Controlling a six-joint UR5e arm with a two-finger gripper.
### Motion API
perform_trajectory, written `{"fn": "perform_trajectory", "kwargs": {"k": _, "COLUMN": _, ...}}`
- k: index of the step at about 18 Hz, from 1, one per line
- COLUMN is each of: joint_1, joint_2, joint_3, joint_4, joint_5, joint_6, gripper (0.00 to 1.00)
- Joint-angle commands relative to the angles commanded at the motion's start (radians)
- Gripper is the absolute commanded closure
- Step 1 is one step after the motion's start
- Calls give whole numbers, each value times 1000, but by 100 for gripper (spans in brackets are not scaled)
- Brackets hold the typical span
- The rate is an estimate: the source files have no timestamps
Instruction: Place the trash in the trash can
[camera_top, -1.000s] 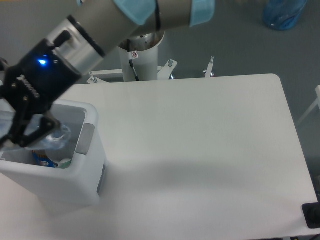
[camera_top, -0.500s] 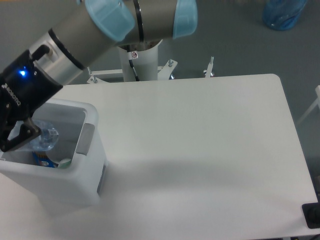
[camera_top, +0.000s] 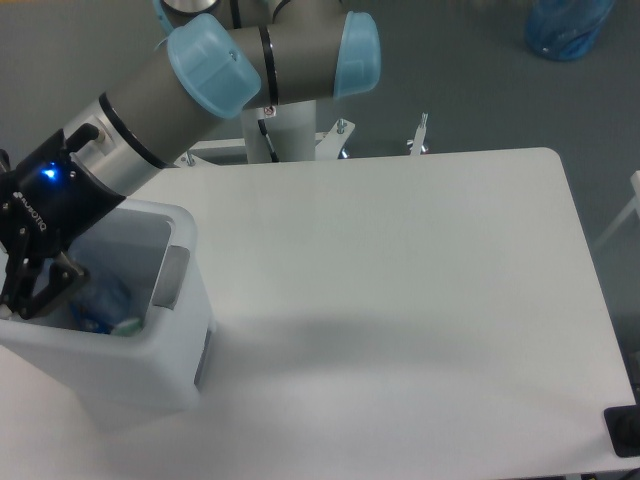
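While claw (camera_top: 38, 288) hovers over trash can (camera_top: 150, 365), bottle (camera_top: 100, 300) inside.

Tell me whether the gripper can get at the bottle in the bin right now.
Probably yes. The gripper hangs over the open top of the bin, above the bottle, with nothing between them.

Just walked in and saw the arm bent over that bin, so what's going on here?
The robot arm is putting trash into the white trash can at the table's left edge. Its gripper is over the open top of the can, and the clear bottle with the bluish label lies inside, beside a small cup. The gripper is open. The rest of the table holds nothing.
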Motion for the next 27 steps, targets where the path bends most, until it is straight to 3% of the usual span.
{"fn": "perform_trajectory", "kwargs": {"k": 5, "joint_1": 153, "joint_2": -2, "joint_3": 0, "joint_4": -3, "joint_5": 2, "joint_6": 3, "gripper": 0}}
{"fn": "perform_trajectory", "kwargs": {"k": 10, "joint_1": 325, "joint_2": -49, "joint_3": -28, "joint_4": -5, "joint_5": 12, "joint_6": 69, "gripper": 0}}
{"fn": "perform_trajectory", "kwargs": {"k": 14, "joint_1": 410, "joint_2": -89, "joint_3": -58, "joint_4": -6, "joint_5": 47, "joint_6": 155, "gripper": 0}}
{"fn": "perform_trajectory", "kwargs": {"k": 17, "joint_1": 453, "joint_2": -113, "joint_3": -69, "joint_4": -6, "joint_5": 118, "joint_6": 222, "gripper": 0}}
{"fn": "perform_trajectory", "kwargs": {"k": 23, "joint_1": 457, "joint_2": -138, "joint_3": -61, "joint_4": -9, "joint_5": 349, "joint_6": 282, "gripper": 0}}
{"fn": "perform_trajectory", "kwargs": {"k": 27, "joint_1": 457, "joint_2": -133, "joint_3": -63, "joint_4": -24, "joint_5": 396, "joint_6": 348, "gripper": 0}}
